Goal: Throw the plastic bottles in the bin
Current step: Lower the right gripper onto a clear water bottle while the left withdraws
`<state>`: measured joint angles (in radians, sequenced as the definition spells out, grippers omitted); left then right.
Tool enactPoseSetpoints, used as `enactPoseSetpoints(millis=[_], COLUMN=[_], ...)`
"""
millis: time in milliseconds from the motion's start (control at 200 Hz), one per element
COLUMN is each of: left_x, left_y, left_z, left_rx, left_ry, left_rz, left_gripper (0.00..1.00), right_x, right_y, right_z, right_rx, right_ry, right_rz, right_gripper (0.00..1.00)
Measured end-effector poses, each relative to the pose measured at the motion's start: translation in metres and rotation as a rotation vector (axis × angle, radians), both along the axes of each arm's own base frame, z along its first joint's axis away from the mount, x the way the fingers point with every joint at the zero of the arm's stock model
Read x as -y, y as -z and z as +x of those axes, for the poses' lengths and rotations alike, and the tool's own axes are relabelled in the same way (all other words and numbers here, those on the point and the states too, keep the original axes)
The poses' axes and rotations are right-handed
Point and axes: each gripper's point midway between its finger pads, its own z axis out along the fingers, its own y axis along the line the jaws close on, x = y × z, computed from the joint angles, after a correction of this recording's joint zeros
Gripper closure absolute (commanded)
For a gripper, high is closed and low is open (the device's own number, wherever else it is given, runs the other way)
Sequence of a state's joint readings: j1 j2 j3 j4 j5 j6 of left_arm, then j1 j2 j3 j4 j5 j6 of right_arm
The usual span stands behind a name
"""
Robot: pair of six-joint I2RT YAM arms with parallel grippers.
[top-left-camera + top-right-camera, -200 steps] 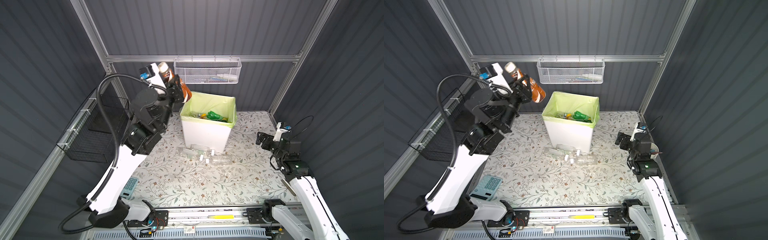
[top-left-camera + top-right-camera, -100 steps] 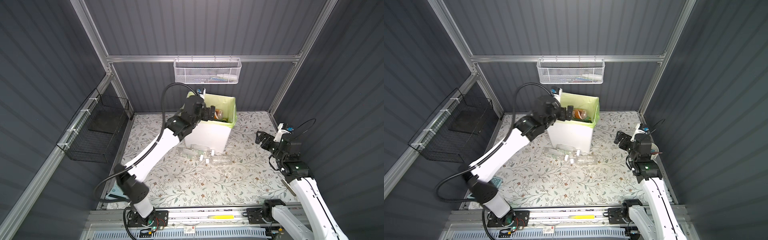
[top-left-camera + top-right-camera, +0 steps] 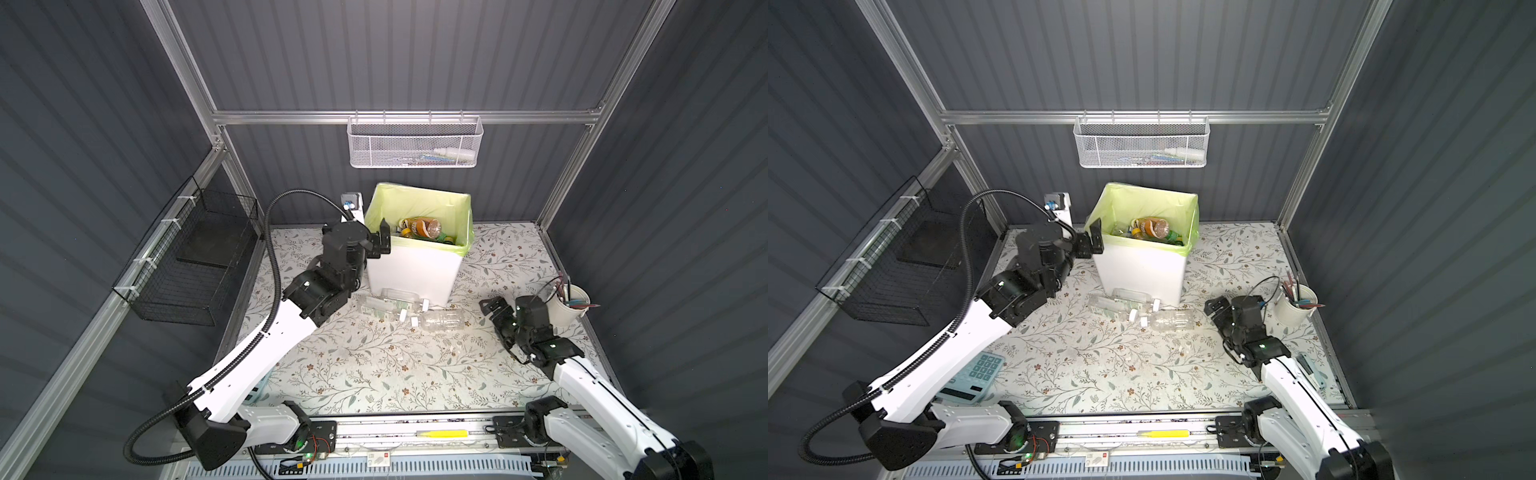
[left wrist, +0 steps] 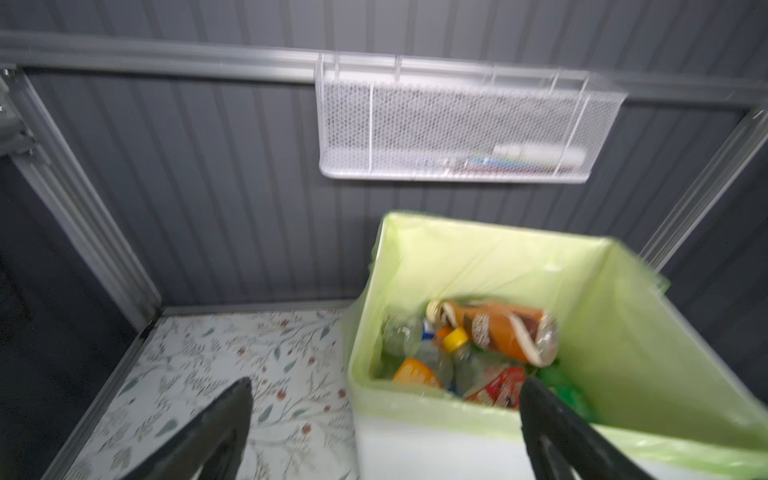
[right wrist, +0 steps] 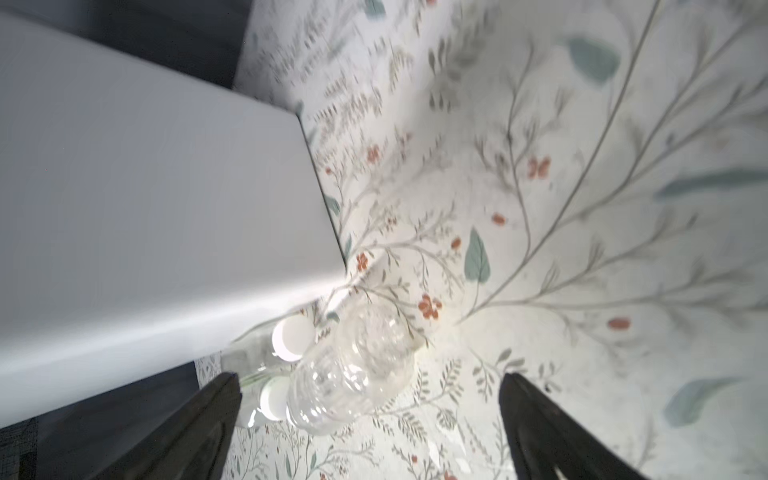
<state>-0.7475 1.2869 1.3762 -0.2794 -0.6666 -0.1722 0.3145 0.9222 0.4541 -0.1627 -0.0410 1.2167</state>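
Note:
The bin [image 3: 415,266] [image 3: 1142,270] is a tall white box lined with a lime-green bag, standing at the back of the table. Several plastic bottles lie inside it, an orange-brown labelled one [image 3: 422,227] [image 4: 498,332] on top. My left gripper [image 3: 381,241] [image 3: 1094,241] [image 4: 384,399] hangs open and empty at the bin's left rim. Three clear bottles with white caps [image 3: 442,320] [image 3: 380,309] [image 3: 399,296] lie on the table against the bin's front. My right gripper [image 3: 490,307] [image 5: 370,376] stands open just right of them, with the nearest clear bottle [image 5: 353,374] in front of its jaws.
A white mesh basket [image 3: 414,143] hangs on the back rail above the bin. On the left wall is a black wire basket [image 3: 187,266]. A white cup of pens [image 3: 567,305] stands behind the right arm. A calculator [image 3: 976,376] lies under the left arm.
The left gripper held the orange-brown bottle high, left of the bin; it swung over the bin and opened. The bottle now lies in the bin. The right arm moved lower.

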Motion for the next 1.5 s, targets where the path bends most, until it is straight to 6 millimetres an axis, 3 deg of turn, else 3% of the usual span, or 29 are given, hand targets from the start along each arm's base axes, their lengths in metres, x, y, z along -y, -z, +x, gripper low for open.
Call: enactPoseSetpoints(millis=[115,295,645,841,1071,1226,1501], left_x=[-0.018,-0.050,-0.081,-0.087,-0.092,-0.096,-0.100], left_y=[0.036,0.059,0.120,0.123,0.123,0.124,0.125], left_z=[-0.005,-0.016,-0.024,-0.022,-0.021,-0.023,-0.025], left_rx=[-0.073,-0.118,-0.256,-0.265,-0.266,-0.269,-0.272], left_ry=[-0.067,-0.156,-0.250,-0.269,-0.289,-0.298,-0.310], left_rz=[0.065,0.069,0.100,0.076,0.063,0.060,0.049], left_gripper=[0.00,0.00,0.00,0.00,0.00,0.00,0.00], right_x=[-0.032,-0.064,-0.083,-0.089,-0.093,-0.095,-0.093], right_y=[0.010,0.024,0.031,0.041,0.059,0.069,0.067], right_z=[0.000,0.008,0.025,0.030,0.030,0.028,0.025], right_rx=[-0.042,-0.104,-0.154,-0.202,-0.263,-0.300,-0.300], right_ry=[-0.007,0.026,0.123,0.144,0.149,0.151,0.150], right_rz=[0.074,0.144,0.229,0.232,0.205,0.202,0.200], right_gripper=[0.01,0.01,0.08,0.10,0.19,0.29,0.46])
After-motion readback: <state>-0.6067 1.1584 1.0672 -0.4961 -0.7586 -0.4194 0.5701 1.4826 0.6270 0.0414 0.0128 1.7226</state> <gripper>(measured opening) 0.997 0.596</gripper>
